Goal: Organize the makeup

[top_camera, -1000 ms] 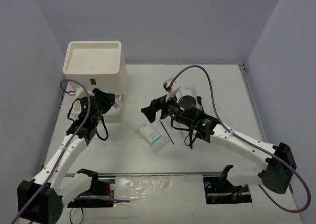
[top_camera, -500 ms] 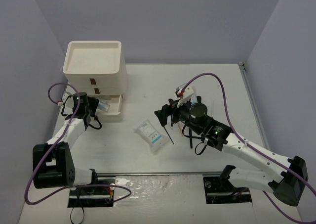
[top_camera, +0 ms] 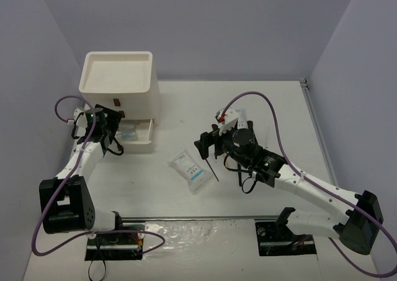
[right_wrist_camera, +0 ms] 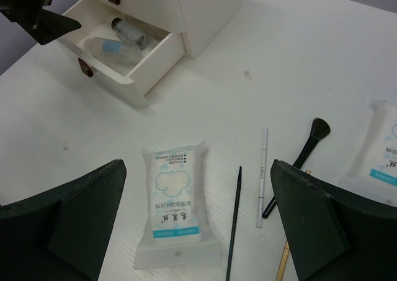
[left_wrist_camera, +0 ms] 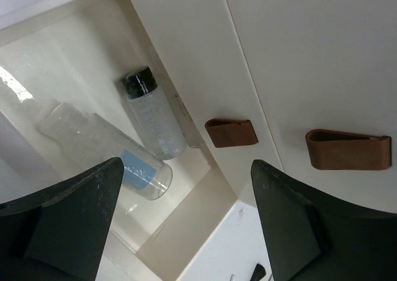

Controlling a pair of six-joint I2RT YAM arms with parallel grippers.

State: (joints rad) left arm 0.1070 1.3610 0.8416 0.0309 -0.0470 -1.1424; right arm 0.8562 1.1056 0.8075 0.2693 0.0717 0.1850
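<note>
My left gripper [top_camera: 107,127] is open and empty beside the open bottom drawer [top_camera: 141,134] of the white drawer box [top_camera: 119,82]. In the left wrist view its jaws [left_wrist_camera: 186,231] stand wide apart over the drawer, where two clear tubes lie: one with a black cap [left_wrist_camera: 152,116], one with a blue label [left_wrist_camera: 105,152]. My right gripper [top_camera: 205,146] is open and empty above a white packet with blue print [right_wrist_camera: 175,203]. Beside the packet lie a thin black brush [right_wrist_camera: 234,222], a white pencil [right_wrist_camera: 263,175], a black brush [right_wrist_camera: 305,147], a wooden stick [right_wrist_camera: 284,262] and a second packet [right_wrist_camera: 381,146].
The box's two upper drawers are shut, each with a brown handle [left_wrist_camera: 231,132]. The box top is a shallow tray [top_camera: 118,70]. The first packet [top_camera: 191,169] lies mid-table. Walls close in on the left, back and right.
My left gripper has drawn back leftward from above the open drawer to its left side. My right gripper has shifted slightly right over the packet and brushes.
</note>
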